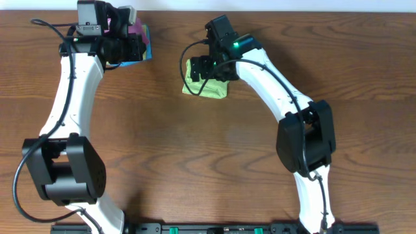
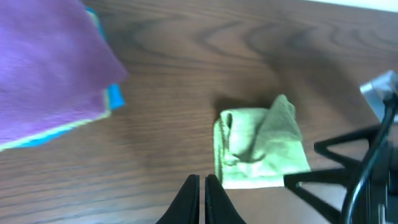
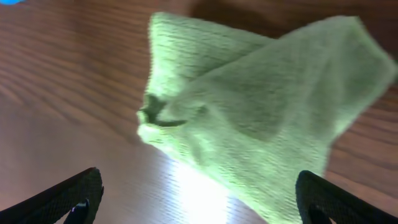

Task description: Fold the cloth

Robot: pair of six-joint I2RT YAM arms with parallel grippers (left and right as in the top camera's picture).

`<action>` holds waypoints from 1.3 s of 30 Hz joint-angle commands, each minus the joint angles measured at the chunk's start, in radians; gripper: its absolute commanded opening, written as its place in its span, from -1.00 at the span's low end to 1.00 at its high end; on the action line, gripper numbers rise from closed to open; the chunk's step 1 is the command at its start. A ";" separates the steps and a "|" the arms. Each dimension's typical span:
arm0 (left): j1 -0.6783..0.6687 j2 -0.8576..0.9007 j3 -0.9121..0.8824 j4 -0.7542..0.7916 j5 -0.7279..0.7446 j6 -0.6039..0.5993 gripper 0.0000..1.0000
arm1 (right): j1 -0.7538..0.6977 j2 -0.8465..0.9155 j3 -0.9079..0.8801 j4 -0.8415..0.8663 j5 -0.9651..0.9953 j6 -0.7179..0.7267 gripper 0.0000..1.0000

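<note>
Seen from above, 2 arms reach up from the bottom edge across a brown table (image 1: pixel 195 162). In the upper centre the lime-green cloth (image 1: pixel 207 88) lies bunched and partly folded, with the right gripper (image 1: pixel 211 70) over it, jaws wide apart and empty. At the upper left the left gripper (image 2: pixel 200 196), fingers pressed together on nothing, sits beside a purple cloth (image 1: pixel 138 29) stacked on a blue cloth (image 1: pixel 147 49).

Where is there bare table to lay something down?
Biggest free patch: table centre, between the left arm and right arm, below the lime-green cloth. Also the strip between that cloth and the purple stack. Crowded: top, left pincer beside the stack, right pincer over the cloth.
</note>
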 commanded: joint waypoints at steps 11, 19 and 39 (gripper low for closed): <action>-0.187 0.159 -0.061 0.040 0.152 0.033 -0.88 | -0.121 -0.053 0.021 -0.068 0.022 -0.009 0.80; -0.212 0.166 -0.085 0.052 0.127 0.042 -0.88 | -0.153 -0.055 0.021 -0.063 -0.012 -0.009 0.72; -0.220 0.178 -0.201 0.233 0.076 0.041 -0.88 | -0.111 -0.055 0.021 -0.061 -0.087 -0.051 -0.97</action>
